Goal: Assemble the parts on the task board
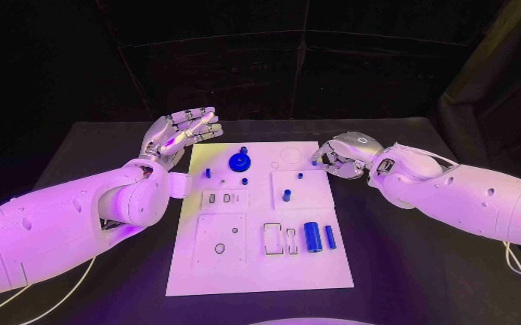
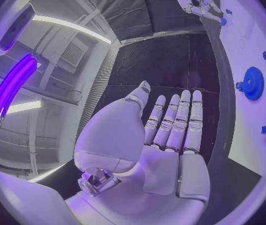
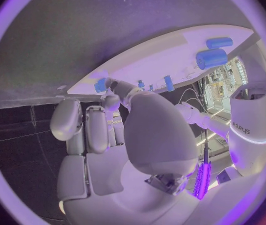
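At a black table (image 1: 108,265), the robot's two arms flank the white task board (image 1: 260,272), which lies lengthwise across the table's middle. The left hand (image 1: 179,135) is raised just off the board's far left corner, thumb side up and fingers straight and side by side, holding nothing; the left wrist view shows the same flat, unoccupied palm (image 2: 164,135). The right hand (image 1: 342,156) sits at the board's far right edge with its fingers curled inward, and in the right wrist view its fingertips (image 3: 111,102) meet around a small blue part (image 3: 100,85) held right at the board's rim.

On the board, a blue gear (image 1: 239,162) stands on a post near the far edge, left of centre; it also appears in the left wrist view (image 2: 253,83). A short blue peg (image 1: 287,195) stands upright in the raised square block at mid-board on the right side. Toward the near right corner, a thick blue cylinder (image 1: 312,236) and a thinner blue bar (image 1: 330,237) lie side by side, just right of two open rectangular slots (image 1: 281,239). A plate with a round hole (image 1: 219,248) occupies the near left area, and two small slotted recesses (image 1: 220,198) sit above it.
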### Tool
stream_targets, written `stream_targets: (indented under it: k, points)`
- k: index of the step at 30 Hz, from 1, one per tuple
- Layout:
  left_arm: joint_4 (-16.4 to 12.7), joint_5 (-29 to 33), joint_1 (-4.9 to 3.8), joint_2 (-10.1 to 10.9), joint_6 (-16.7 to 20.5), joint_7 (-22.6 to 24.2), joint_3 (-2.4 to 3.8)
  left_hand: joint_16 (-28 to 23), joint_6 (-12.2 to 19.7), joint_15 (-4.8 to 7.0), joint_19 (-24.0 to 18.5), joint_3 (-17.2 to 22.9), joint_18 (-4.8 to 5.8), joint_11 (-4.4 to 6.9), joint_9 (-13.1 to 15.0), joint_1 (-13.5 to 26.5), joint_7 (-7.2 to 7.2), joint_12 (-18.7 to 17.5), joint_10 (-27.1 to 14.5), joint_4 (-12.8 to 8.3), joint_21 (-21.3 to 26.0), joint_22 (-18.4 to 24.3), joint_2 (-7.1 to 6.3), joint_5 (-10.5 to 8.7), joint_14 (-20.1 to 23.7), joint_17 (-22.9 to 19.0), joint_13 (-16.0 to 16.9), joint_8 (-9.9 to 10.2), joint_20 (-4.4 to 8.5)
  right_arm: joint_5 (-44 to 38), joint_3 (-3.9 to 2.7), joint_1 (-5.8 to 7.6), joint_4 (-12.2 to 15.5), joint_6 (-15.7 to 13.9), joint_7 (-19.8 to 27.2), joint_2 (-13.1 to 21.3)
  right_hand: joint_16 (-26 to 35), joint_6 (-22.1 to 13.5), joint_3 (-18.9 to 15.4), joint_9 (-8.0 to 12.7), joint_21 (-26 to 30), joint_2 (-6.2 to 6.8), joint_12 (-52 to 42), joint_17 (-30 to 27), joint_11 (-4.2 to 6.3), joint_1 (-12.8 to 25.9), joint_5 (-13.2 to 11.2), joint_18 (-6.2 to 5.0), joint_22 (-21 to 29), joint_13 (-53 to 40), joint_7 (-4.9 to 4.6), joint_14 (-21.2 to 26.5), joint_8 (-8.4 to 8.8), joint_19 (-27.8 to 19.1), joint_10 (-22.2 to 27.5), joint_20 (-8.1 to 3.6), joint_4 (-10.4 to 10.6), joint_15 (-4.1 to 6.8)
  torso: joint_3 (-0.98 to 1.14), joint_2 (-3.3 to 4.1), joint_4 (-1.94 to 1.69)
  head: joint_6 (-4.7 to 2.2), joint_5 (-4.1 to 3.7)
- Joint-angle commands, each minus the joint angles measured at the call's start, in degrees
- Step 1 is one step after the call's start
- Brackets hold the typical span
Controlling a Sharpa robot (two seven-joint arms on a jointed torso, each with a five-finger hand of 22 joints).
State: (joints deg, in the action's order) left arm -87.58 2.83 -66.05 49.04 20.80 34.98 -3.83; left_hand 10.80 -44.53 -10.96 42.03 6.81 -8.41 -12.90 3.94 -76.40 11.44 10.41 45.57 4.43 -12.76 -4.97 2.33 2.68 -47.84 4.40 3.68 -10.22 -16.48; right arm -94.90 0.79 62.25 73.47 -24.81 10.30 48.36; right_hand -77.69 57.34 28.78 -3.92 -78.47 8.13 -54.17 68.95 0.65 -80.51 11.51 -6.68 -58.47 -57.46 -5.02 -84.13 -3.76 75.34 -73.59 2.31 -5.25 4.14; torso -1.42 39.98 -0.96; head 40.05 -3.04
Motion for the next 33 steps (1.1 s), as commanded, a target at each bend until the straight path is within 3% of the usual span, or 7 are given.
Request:
stream_targets:
  k: [1,15,33]
  points:
    - [0.0,-0.3,-0.08,0.0,-0.7,0.2,0.05,-0.2,-0.5,-0.24,0.4,0.0,-1.10,-0.20,-0.1,0.1,4.07,-0.2,0.3,-0.4,0.2,0.1,0.44,0.02,-0.1,-0.1,-0.1,0.1,0.04,-2.1,-0.03,0.09,0.2,-2.1,-1.0,-0.1,0.1,-0.3,0.6,0.1,0.2,-0.07,-0.5,0.1,0.19,0.6,-0.5,0.76,-0.1,-0.2,0.16,-1.9,0.18,-0.1,-0.3,-0.45,0.1,0.44,0.01,-0.01,0.00,0.02,0.04]
    - [0.2,-0.3,-0.08,-0.1,-0.7,0.1,0.05,-0.2,-0.5,-0.24,0.4,0.0,-1.10,-0.20,-0.1,0.1,4.07,-0.2,0.3,-0.4,0.2,0.1,0.44,0.02,-0.1,-0.1,-0.1,0.1,0.04,-1.7,-0.06,0.10,0.6,-4.4,-0.3,-0.1,-0.2,-0.1,1.5,0.0,0.0,-0.28,-1.7,0.8,0.26,1.1,-1.0,0.88,-0.7,-1.2,0.16,-2.1,0.02,0.2,-0.9,-0.56,0.0,0.53,0.00,-0.04,0.00,0.08,-0.05]
    - [0.1,-0.3,-0.08,0.0,-0.9,-0.2,0.05,-0.3,-0.5,-0.26,0.4,0.1,-1.08,-0.21,-0.1,0.1,4.06,-0.4,0.3,-0.6,0.3,0.1,0.44,0.02,-0.1,-0.1,-0.1,0.2,0.04,-5.9,-0.06,0.12,-1.0,-1.0,-4.7,-1.6,-0.2,0.2,2.7,-0.1,0.0,-0.03,-1.8,0.8,0.38,1.3,-1.9,0.89,-0.8,-1.4,0.34,-2.1,-0.04,0.3,-0.9,-0.67,-0.8,0.63,-0.01,-0.01,0.01,0.18,0.12]
